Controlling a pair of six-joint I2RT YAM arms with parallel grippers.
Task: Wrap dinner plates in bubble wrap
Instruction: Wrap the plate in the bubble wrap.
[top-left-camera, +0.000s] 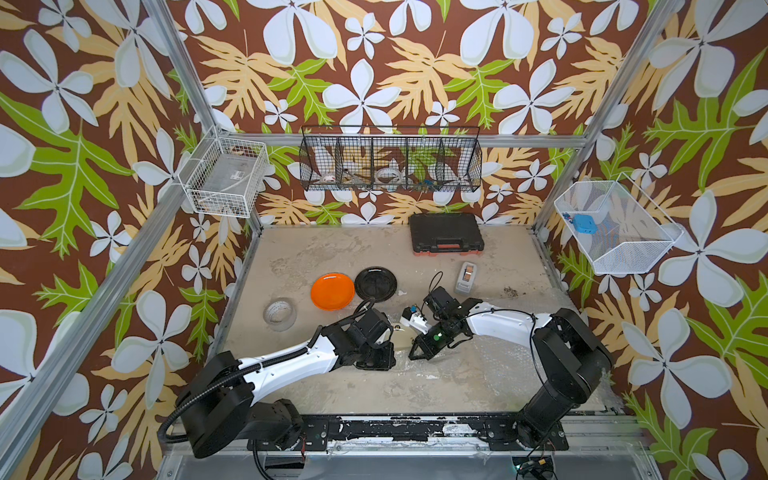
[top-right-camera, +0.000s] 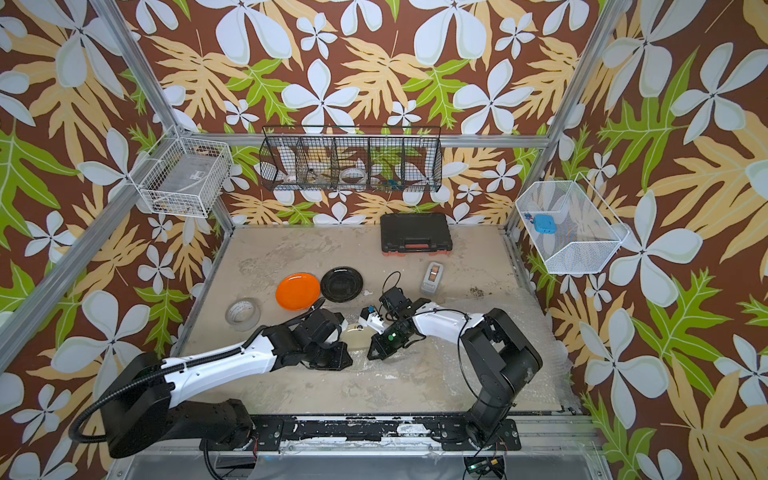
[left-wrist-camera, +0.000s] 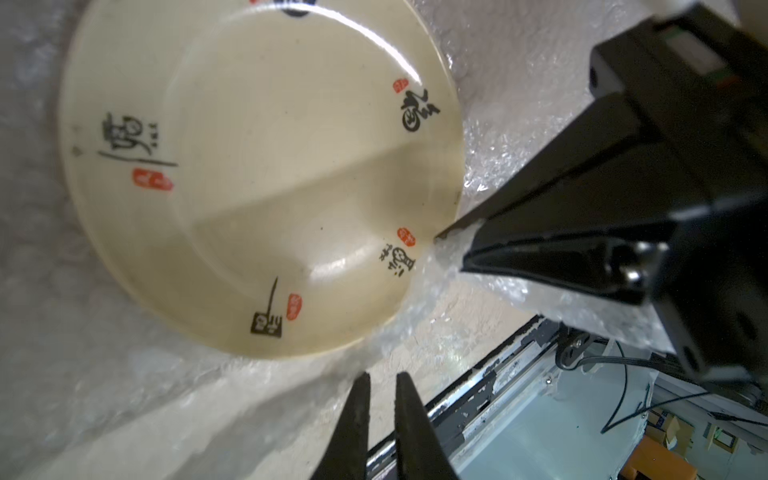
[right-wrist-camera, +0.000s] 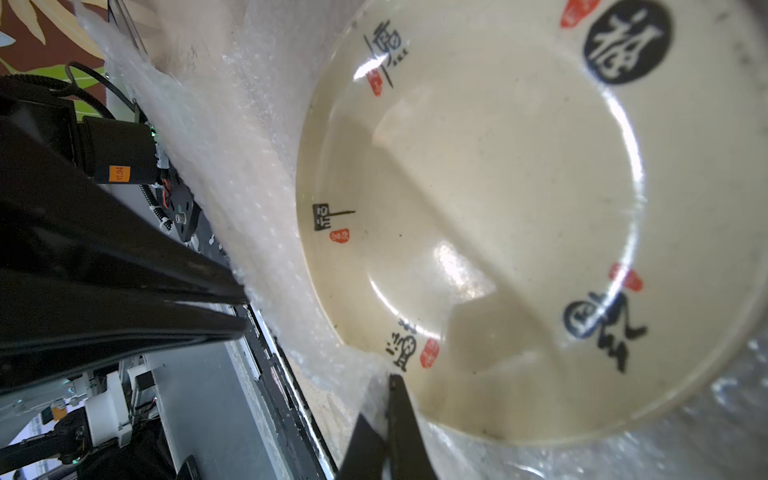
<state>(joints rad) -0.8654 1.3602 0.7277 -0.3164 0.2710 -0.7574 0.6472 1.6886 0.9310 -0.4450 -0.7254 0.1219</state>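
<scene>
A cream plate (left-wrist-camera: 257, 174) with black characters and red seal marks lies on a clear bubble wrap (left-wrist-camera: 498, 124) sheet near the table's front. In a top view the plate (top-left-camera: 401, 337) shows only partly between the two wrists. My right gripper (right-wrist-camera: 390, 384) is shut on a bunched edge of the bubble wrap (right-wrist-camera: 232, 174) right at the plate's (right-wrist-camera: 519, 216) rim. My left gripper (left-wrist-camera: 382, 384) has its tips at the wrap's edge beside the plate, with a narrow gap and nothing seen in it. An orange plate (top-left-camera: 332, 291) and a black plate (top-left-camera: 375, 283) lie bare farther back.
A roll of clear tape (top-left-camera: 279, 314) stands at the left. A grey tape dispenser (top-left-camera: 467, 276) and a black case (top-left-camera: 445, 232) are behind the right arm. Wire baskets (top-left-camera: 390, 164) hang on the walls. The black front rail (top-left-camera: 395, 428) runs close in front of both grippers.
</scene>
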